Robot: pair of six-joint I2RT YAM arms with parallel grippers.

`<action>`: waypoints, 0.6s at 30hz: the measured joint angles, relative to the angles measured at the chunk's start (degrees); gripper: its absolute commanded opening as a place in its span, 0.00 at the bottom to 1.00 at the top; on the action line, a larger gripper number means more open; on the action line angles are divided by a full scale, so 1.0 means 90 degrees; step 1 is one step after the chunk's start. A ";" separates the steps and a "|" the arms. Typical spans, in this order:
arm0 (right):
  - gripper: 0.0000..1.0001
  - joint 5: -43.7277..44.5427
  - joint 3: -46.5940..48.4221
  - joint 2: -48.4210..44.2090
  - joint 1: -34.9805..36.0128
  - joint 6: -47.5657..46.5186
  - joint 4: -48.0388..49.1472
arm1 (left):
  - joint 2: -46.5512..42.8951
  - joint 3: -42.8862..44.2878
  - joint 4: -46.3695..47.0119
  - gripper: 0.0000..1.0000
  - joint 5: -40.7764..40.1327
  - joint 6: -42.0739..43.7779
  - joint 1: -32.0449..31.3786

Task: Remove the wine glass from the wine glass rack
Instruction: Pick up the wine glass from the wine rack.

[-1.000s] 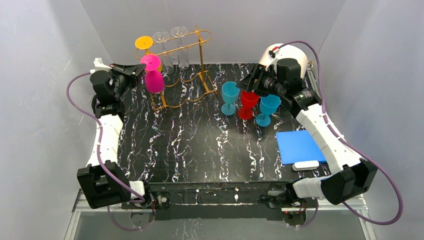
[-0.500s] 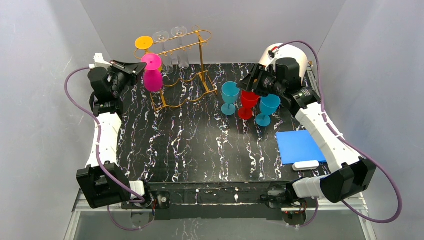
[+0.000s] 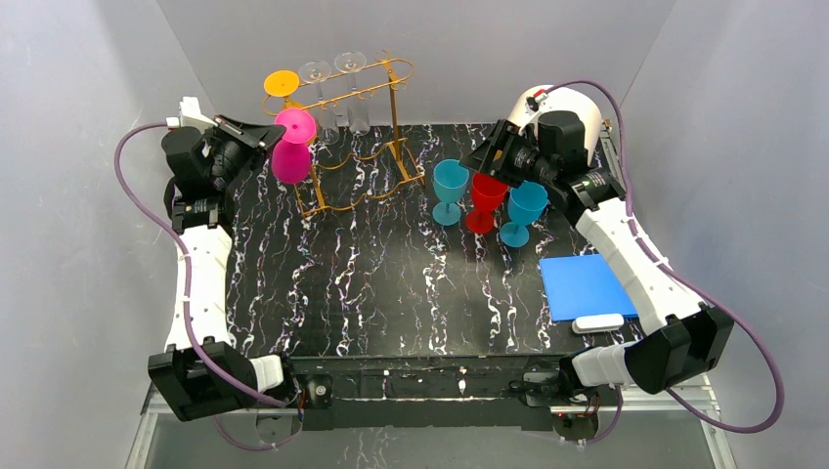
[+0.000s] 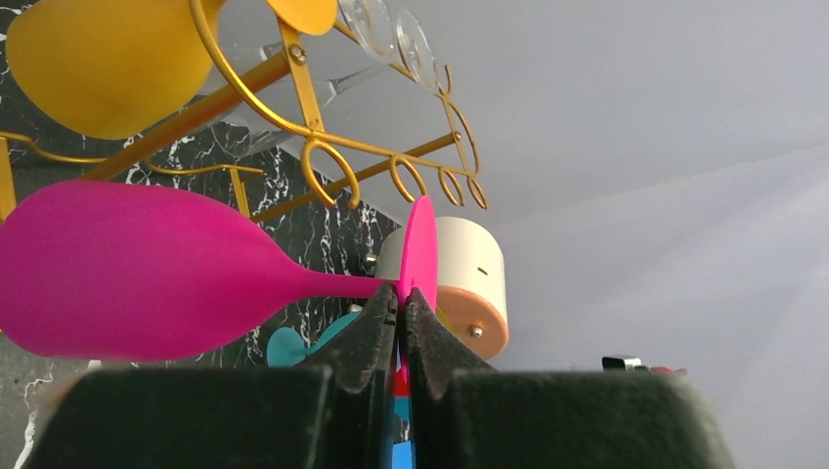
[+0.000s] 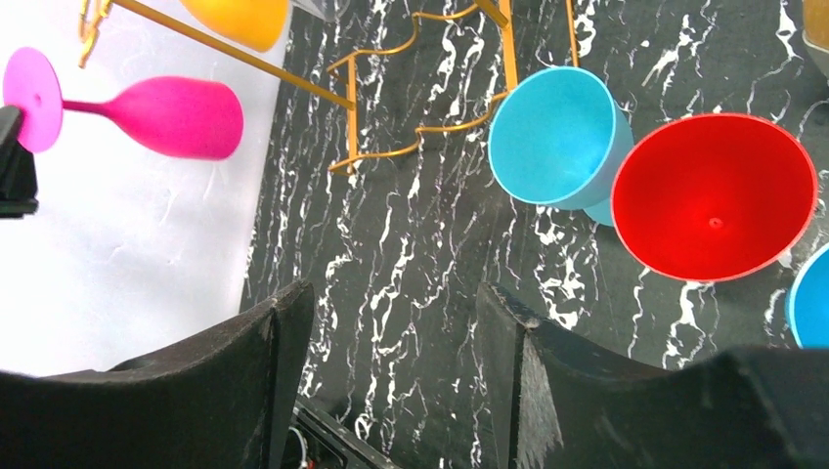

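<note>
Since the pink wine glass [image 3: 286, 161] hangs tilted at upper left, foot's rim pinched tight in the left gripper [image 4: 401, 315], just beside the gold rack [image 3: 395, 107], we reckon its foot could snag those curled rail ends. Right gripper [image 5: 391, 313] gapes empty. Can't tell if the foot's fully clear.

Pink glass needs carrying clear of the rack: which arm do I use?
Left. The left jaws are shut on the pink glass's foot right by the rack; the right jaws stand open above the red glass, away from the rack.
</note>
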 measured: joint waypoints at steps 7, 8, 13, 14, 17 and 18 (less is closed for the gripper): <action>0.72 -0.0345 -0.0053 0.0131 0.0000 0.0257 0.0549 | -0.0197 -0.0197 0.0420 0.00 0.0374 0.0007 -0.0185; 0.72 -0.0447 -0.0129 0.0138 0.0000 0.0306 0.0709 | -0.0197 -0.0260 0.0542 0.00 0.0471 0.0002 -0.0228; 0.72 -0.1098 -0.0665 0.0141 0.0000 0.0641 0.1598 | -0.0197 -0.0588 0.0913 0.00 0.0736 0.0163 -0.0818; 0.72 -0.1253 -0.0763 0.0143 0.0000 0.0736 0.1766 | -0.0194 -0.0695 0.0957 0.00 0.0780 0.0253 -0.1030; 0.71 -0.1746 -0.0913 0.0189 0.0000 0.0967 0.2254 | -0.0185 -0.0906 0.0950 0.00 0.1056 0.0452 -0.1783; 0.71 -0.1919 -0.0940 0.0216 0.0000 0.1066 0.2448 | -0.0185 -0.0959 0.0930 0.00 0.1156 0.0505 -0.1914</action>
